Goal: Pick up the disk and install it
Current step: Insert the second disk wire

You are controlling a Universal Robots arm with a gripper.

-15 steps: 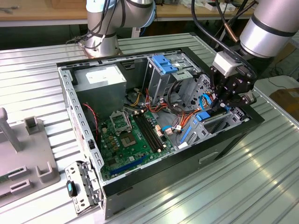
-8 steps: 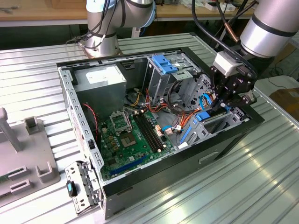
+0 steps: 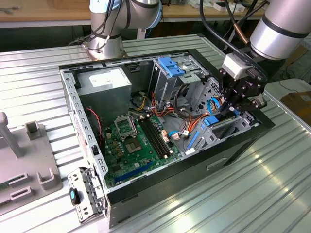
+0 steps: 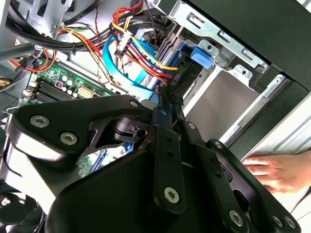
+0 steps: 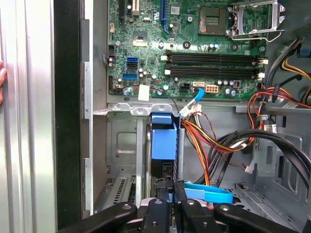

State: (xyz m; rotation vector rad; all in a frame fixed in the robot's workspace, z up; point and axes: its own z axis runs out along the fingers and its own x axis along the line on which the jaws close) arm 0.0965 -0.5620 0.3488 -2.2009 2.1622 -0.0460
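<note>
Gripper (image 5: 167,191) pinching disk (image 5: 163,141) edge-on, fingers pressed onto its end; disk standing upright in drive bay of computer case (image 3: 160,194), long axis running into bay; lower part hidden by cage; hand (image 4: 272,172) resting beside case.

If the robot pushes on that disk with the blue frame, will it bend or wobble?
Probably not bend: the disk looks like a stiff slab in a hard blue frame. It stands on edge in the metal bay, so it could tip sideways if nudged. The gripper sits right at its edge.
</note>
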